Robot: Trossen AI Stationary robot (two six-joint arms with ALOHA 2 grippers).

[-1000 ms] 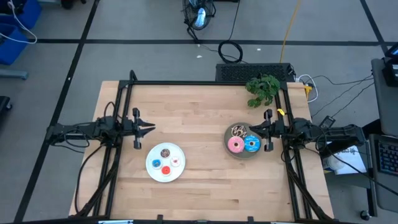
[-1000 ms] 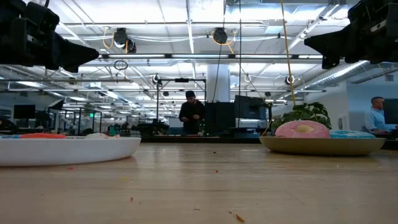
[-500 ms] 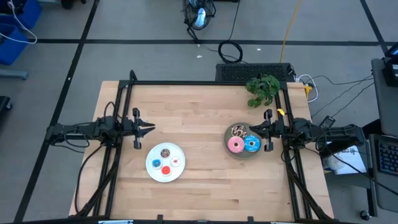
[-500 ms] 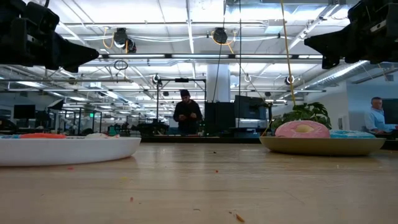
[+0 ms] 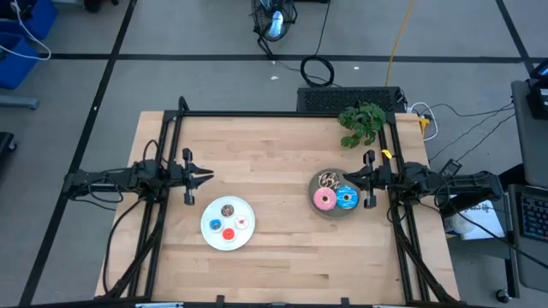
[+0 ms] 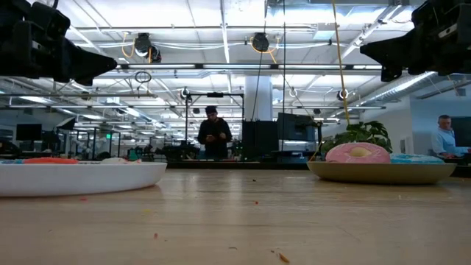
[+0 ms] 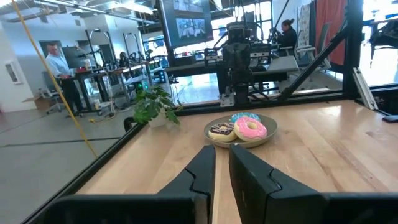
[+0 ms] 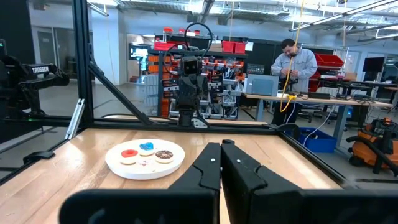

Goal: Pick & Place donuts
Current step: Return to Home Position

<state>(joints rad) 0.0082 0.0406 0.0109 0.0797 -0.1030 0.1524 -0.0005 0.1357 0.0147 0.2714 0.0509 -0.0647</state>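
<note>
On the white plate point(image 5: 228, 240) lie the mini donuts: brown point(image 5: 227, 210), blue point(image 5: 215, 225), red point(image 5: 229, 233) and whitish point(image 5: 242, 223). The grey plate point(image 5: 335, 214) carries the chocolate-sprinkled donut point(image 5: 328, 180), the pink one point(image 5: 324, 199) and the blue one point(image 5: 346, 198). My left gripper point(image 5: 208, 177) hangs above the table, beyond the white plate's far left, with a narrow gap point(image 7: 222, 163) between its fingers. My right gripper point(image 5: 346, 178) hovers high over the grey plate's far right part, shut point(image 8: 221, 163). In the low view both grippers point(image 6: 110, 68) point(image 6: 366, 50) sit well above the plates.
A potted green plant point(image 5: 362, 121) stands at the table's far right corner. A black frame point(image 5: 282, 115) runs along the far edge and both sides. Bare wood point(image 5: 274, 180) lies between the two plates. People stand in the room beyond point(image 6: 211, 135).
Neither arm nor any donut has moved. A person far behind the table has walked toward the left in the low view.
</note>
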